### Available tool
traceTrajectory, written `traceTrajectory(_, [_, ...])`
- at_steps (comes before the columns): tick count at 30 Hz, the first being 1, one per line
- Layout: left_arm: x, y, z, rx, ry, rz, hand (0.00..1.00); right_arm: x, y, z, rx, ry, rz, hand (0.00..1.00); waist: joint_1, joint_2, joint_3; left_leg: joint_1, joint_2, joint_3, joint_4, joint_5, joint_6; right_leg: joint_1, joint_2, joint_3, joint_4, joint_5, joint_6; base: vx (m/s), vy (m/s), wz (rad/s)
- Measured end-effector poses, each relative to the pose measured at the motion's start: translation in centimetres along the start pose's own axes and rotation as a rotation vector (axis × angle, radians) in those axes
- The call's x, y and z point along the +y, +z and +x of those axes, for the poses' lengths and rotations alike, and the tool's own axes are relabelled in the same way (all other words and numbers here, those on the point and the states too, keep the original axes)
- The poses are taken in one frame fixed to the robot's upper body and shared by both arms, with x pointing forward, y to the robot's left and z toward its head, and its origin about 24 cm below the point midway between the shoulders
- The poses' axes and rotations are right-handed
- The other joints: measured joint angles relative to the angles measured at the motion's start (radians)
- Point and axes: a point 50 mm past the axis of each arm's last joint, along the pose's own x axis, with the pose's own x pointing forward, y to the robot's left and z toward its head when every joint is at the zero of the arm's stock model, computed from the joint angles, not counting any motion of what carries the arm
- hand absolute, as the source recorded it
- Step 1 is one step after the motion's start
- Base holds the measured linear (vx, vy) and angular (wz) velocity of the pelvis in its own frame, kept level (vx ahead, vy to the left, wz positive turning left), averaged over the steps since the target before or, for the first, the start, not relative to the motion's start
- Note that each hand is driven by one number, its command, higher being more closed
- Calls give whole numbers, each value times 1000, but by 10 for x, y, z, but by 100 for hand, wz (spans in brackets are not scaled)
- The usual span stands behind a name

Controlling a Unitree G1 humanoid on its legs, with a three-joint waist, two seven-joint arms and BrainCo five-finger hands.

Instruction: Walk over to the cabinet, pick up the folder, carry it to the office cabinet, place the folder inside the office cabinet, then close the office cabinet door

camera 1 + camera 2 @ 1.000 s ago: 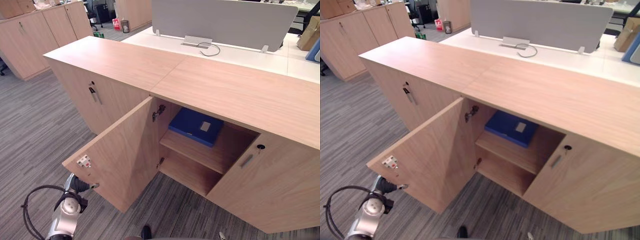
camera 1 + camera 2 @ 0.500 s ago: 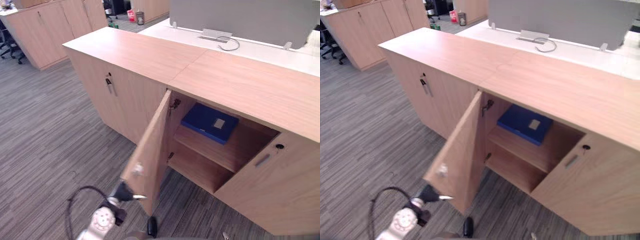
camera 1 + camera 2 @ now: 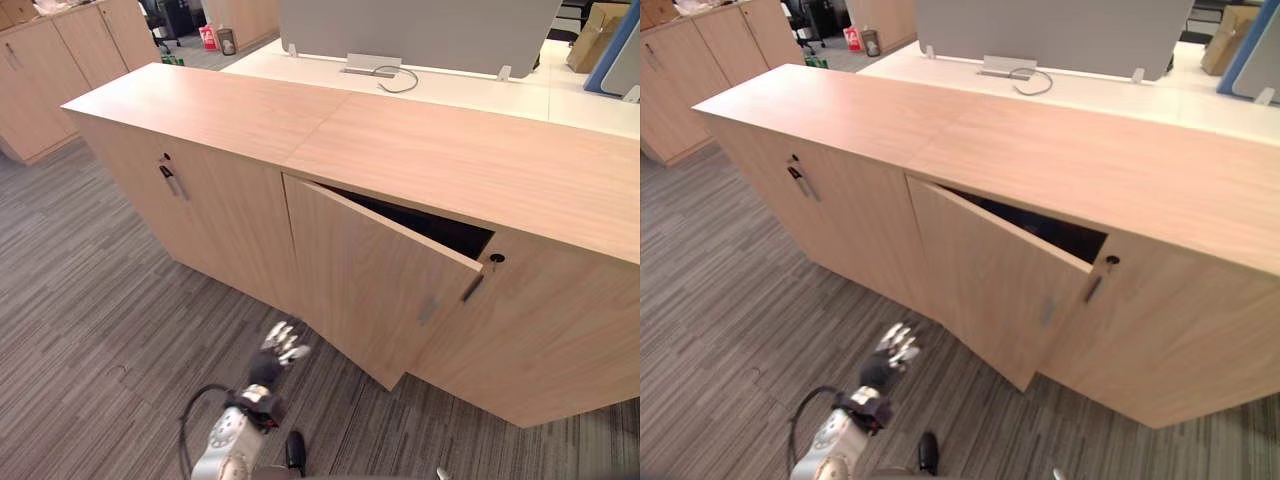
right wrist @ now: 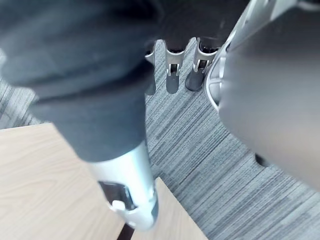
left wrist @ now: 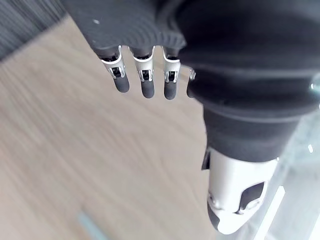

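Left robot hand (image 3: 283, 345) hangs low, fingers straight and apart. We see the ajar cabinet door (image 3: 372, 285) just beside it.

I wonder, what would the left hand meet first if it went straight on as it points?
Probably the ajar door: the left hand points at its face, with wood past its fingers in the wrist view; depth is unclear.

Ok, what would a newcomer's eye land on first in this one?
The office cabinet door in the middle of the long wooden unit, standing ajar with a dark gap along its top edge. Then the left hand, low over the grey carpet near the door's hinged side, fingers straight.
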Motion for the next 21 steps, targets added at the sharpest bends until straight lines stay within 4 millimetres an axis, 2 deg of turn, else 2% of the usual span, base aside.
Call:
traceTrajectory(2, [49, -8, -12, 31, 226, -44, 0, 8, 0, 0, -2, 33, 20, 0, -1, -15, 3, 21, 6, 40, 0, -15, -3, 1, -1, 40, -1, 1, 0, 96, -41, -48])
traceTrajectory(3, [61, -10, -17, 39, 285, -59, 0, 8, -1, 0, -1, 35, 24, 0, -1, -22, 2, 29, 8, 49, 1, -18, -5, 4, -2, 48, -1, 1, 0, 82, -26, -47])
traceTrajectory(5, [106, -22, -41, 64, 545, -159, 0, 6, -2, 0, 0, 36, 76, 0, -2, -39, -7, 49, 21, 91, 13, -48, -13, 4, 0, 83, -3, 2, -2, 52, -11, -52])
traceTrajectory(6, [114, -25, -46, 63, 601, -188, 0, 5, -1, 0, -3, 36, 100, 0, -3, -42, -5, 44, 25, 98, 34, -64, -15, 3, -1, 91, -2, 3, -4, 22, -3, -49])
traceTrajectory(8, [131, -35, -66, 51, 767, -289, 0, -3, 4, 0, -31, 12, 209, 0, -10, -41, 6, -22, 56, 124, 220, -172, -18, -2, -4, 120, 5, 7, -10, -2, 4, -44])
traceTrajectory(11, [139, -48, -83, 66, 874, -348, 0, -14, 10, -1, -65, -17, 290, 0, -10, -26, 7, -76, 89, 131, 372, -259, -21, -5, 0, 153, 10, 6, -11, 12, 58, -33])
traceTrajectory(13, [135, -57, -86, 96, 902, -332, 0, -17, 12, -2, -79, -21, 280, 0, -10, -17, 15, -99, 90, 104, 430, -290, -24, -11, -2, 162, 17, 5, -12, 5, 106, -18])
traceTrajectory(14, [132, -63, -87, 137, 900, -289, 0, -16, 13, -2, -86, -19, 278, 0, -10, -16, 15, -108, 80, 75, 434, -296, -29, -26, -4, 168, 28, 5, -12, -26, 117, -16])
traceTrajectory(19, [114, -102, -105, 318, 898, -219, 0, 2, -5, -3, -59, 38, 241, 0, -5, -17, 5, -55, 69, 145, 363, -304, -19, -56, -40, 195, 59, 11, -21, -31, 82, -35])
traceTrajectory(21, [114, -107, -112, 341, 921, -212, 0, 2, -6, -4, -69, 50, 212, 0, -3, -20, -18, -29, 53, 153, 294, -280, -15, -70, -45, 201, 56, 19, -34, -4, 26, -32])
